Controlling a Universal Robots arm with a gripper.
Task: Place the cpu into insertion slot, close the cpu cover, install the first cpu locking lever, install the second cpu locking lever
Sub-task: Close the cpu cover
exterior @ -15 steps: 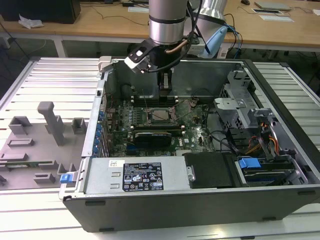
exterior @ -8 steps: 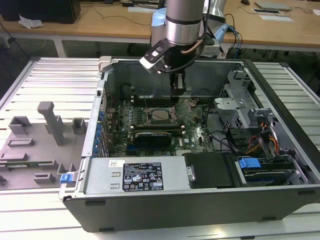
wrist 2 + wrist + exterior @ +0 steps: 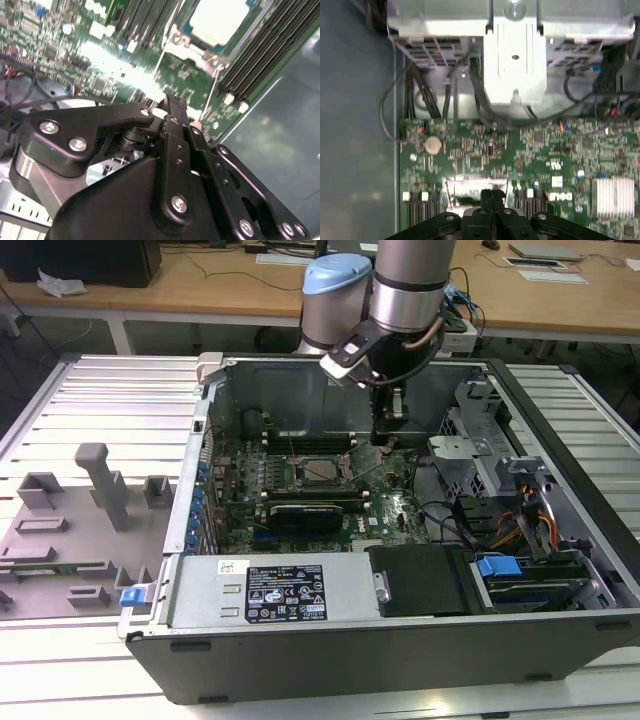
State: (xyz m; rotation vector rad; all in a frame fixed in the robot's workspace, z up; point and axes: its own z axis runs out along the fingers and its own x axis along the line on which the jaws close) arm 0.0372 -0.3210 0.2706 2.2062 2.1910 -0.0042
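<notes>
Two banks of long black memory slots (image 3: 265,55) hemmed in the cpu (image 3: 322,471), which lay flat in the insertion slot (image 3: 297,476) on the green circuit board (image 3: 400,510). The steel case wall (image 3: 330,390) stood close behind. The chip top was silvery, smooth and square. The gripper (image 3: 384,443) hung low over the board, just to the exterior view's right of the slot, its black fingers (image 3: 486,197) pressed together and holding nothing.

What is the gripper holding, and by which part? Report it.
Nothing: the gripper has its fingers shut on each other with no object between them, low over the green circuit board near the cpu.
</notes>
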